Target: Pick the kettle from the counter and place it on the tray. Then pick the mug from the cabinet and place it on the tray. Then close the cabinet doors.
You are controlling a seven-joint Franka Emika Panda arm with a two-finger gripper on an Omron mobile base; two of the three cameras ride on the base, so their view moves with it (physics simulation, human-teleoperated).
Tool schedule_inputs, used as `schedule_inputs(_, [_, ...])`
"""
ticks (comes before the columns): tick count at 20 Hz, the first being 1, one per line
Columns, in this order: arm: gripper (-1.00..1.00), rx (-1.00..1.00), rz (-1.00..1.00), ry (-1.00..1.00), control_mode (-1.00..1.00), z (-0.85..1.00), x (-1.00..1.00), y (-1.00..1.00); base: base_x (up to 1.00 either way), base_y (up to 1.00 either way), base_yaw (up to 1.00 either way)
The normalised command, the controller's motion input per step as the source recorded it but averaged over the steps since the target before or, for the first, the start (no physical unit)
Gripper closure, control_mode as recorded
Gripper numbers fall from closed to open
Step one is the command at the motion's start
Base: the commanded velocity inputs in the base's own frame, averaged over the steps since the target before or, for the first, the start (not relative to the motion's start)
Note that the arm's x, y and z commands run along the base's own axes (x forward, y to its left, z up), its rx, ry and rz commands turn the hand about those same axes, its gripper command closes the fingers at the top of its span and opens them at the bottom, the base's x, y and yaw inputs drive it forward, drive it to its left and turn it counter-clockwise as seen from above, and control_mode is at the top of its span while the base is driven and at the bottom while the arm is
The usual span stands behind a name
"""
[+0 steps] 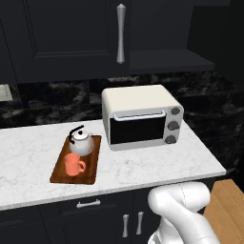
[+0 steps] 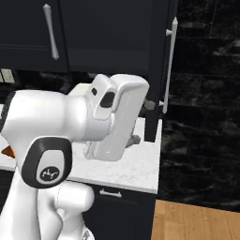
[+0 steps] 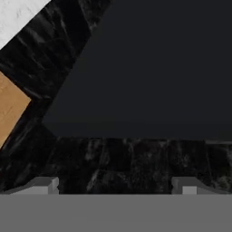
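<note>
- A cream-white toaster oven (image 1: 140, 116) stood on the counter, with a dark glass door, a silver bar handle across its top edge and three round grey knobs down its right side.
- A black marble-look backsplash (image 1: 52, 102) with pale veining ran behind it.
- Dark lower drawers and doors (image 1: 88, 209) with short silver handles sat beneath.
- A patch of light wooden floor (image 1: 228, 209) showed at lower right.

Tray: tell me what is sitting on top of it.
The tray carries the kettle at its far end and the orange mug in front of it, both upright. The wood beneath them is covered, and whether the two touch cannot be told.
</note>
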Motion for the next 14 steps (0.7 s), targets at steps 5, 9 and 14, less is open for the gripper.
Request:
schedule_inputs(5, [-1.0, 0.0, -0.36, -0.02, -1.0, 0.0, 0.0, -0.56, 0.0, 0.0, 0.0])
schedule_inputs(9, [-1.0, -0.02, -0.3, -0.01, -1.0, 0.0, 0.06, -0.48, 0.0, 0.0, 0.0])
schedule_inputs(14, [-1.0, -0.15, -0.05, 0.0, -1.0, 0.0, 0.35, -0.07, 0.0, 0.0, 0.0])
